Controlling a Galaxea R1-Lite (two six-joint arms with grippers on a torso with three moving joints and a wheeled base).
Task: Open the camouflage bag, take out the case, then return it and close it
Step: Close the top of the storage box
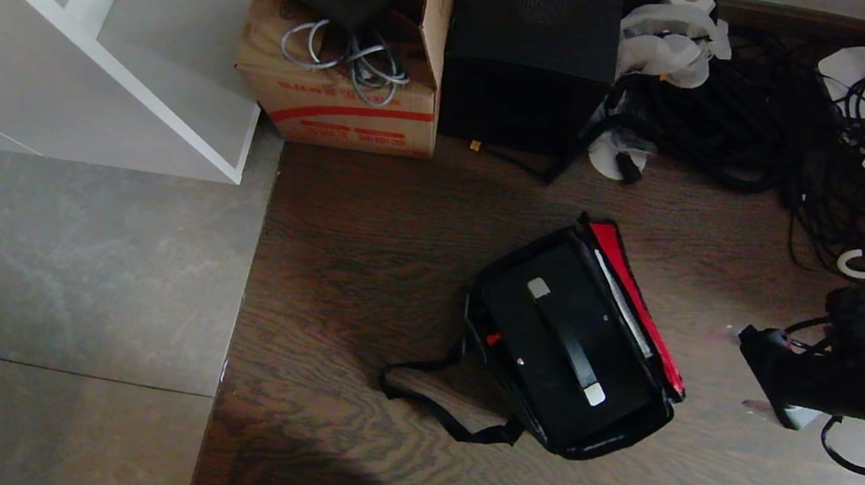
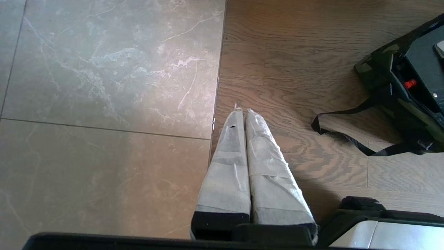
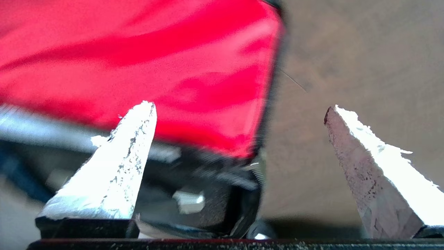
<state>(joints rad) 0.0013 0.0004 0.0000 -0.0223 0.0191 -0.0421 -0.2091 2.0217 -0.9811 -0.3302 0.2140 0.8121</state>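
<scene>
The camouflage bag (image 1: pixel 573 343) lay open mid-floor, lid up, the case (image 1: pixel 566 333) inside. The right gripper (image 1: pixel 763 373), at the bag's three o'clock, was spread wide and empty. Likely next: come square over the case handle (image 1: pixel 570 334) before closing. Only the left wrist view showed the left gripper (image 2: pixel 241 113), pressed together, empty.

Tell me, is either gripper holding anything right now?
Nothing is held. The right gripper is open beside the camouflage bag; the left gripper is shut on nothing.
</scene>
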